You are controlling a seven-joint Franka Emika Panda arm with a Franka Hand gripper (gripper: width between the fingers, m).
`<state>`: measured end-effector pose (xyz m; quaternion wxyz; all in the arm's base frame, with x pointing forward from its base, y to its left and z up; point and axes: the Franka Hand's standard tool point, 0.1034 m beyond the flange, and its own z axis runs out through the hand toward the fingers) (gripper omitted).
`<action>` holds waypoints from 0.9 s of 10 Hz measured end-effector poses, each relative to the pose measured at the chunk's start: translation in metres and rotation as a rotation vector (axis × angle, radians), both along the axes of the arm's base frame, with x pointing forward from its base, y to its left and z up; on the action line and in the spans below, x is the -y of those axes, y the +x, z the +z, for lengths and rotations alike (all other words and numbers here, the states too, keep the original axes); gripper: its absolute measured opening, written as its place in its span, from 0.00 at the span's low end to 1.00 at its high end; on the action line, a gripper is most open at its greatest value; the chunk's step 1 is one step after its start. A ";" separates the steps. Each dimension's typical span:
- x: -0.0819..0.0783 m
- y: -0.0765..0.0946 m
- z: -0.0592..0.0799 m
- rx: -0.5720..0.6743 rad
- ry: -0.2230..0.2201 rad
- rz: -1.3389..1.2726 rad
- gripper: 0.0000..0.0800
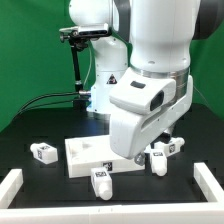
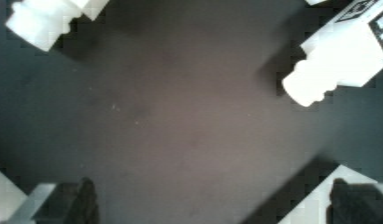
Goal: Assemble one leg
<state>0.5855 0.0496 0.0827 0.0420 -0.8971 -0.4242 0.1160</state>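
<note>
The gripper [image 2: 206,192] is held open, and dark table [image 2: 179,115] and part of a white piece are seen between its jaws. The leg [image 2: 326,72] is found ahead of the jaws, outside one finger, with its long axis slanted across their closing line.

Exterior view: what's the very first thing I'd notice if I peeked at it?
A huge white robot arm fills the middle and the exterior view's right, bending low over a black table. Beneath it lies a wide flat white tabletop piece, and a small white plastic peg leg with a black-and-white marker sits apart on the exterior view's left.
</note>
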 end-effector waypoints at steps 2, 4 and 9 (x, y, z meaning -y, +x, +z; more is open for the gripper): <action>0.000 0.000 0.000 0.000 0.000 0.000 0.81; 0.000 0.000 0.000 0.000 0.000 0.000 0.81; 0.051 -0.009 -0.010 -0.038 0.007 -0.162 0.81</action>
